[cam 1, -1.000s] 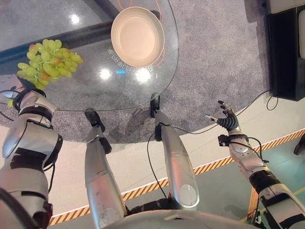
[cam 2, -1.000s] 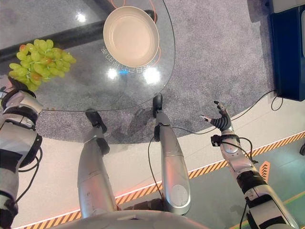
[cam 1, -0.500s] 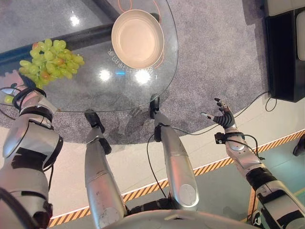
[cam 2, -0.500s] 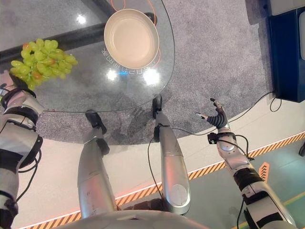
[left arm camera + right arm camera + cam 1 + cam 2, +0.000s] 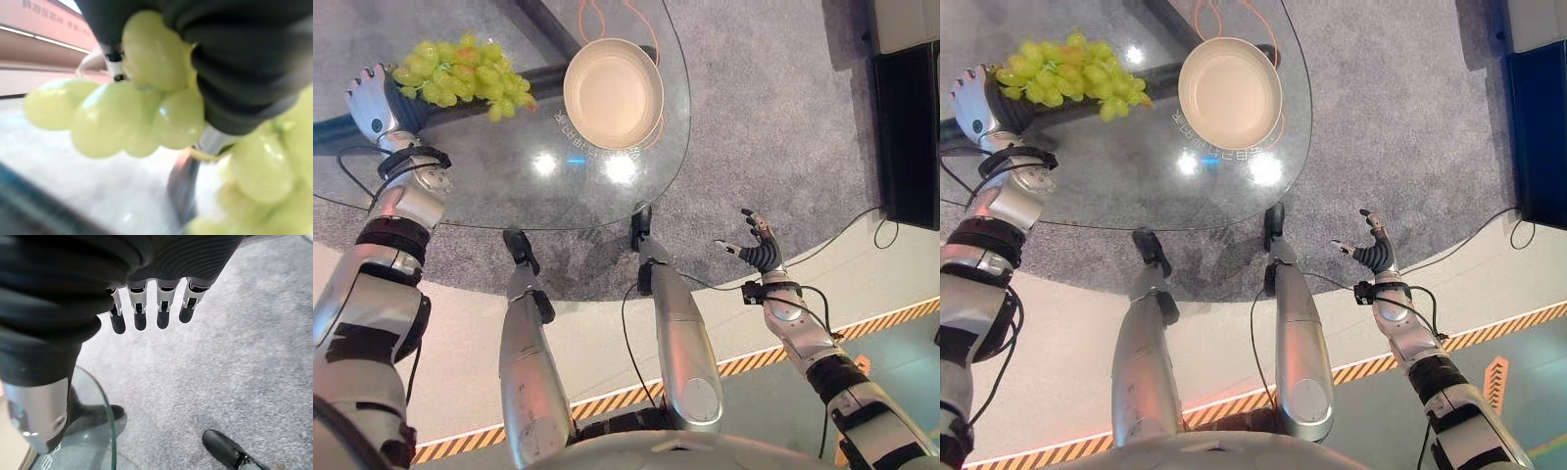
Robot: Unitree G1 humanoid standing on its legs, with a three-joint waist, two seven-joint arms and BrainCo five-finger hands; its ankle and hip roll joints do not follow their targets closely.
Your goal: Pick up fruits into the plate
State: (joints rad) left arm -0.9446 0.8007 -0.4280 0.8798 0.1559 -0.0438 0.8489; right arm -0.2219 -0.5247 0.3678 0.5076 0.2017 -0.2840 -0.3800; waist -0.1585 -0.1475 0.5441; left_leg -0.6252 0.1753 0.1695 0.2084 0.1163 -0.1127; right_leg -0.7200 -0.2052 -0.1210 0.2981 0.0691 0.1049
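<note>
A bunch of green grapes [image 5: 462, 70] hangs in the grasp of the robot's left hand [image 5: 384, 100], held above the far left part of the round glass table [image 5: 489, 186], with a few orange-tinged berries among the green. In the left wrist view the hand's dark cover and fingers curl tightly round the grapes [image 5: 142, 112], berries bulging out on either side of the grip. Just to the right of the bunch, and apart from it, a beige plate [image 5: 613, 93] sits on the far side of the glass, its bowl bare, with an orange cord [image 5: 590, 14] looping behind it. Bright ceiling lights glint off the tabletop near the plate. The table stands on a grey carpet [image 5: 773, 117]. The right hand [image 5: 756, 251] hangs well apart, off the table's near right edge over the carpet's border, its fingers [image 5: 140, 313] straight and slightly spread, holding nothing. A dark cabinet [image 5: 906, 127] stands at the far right.
</note>
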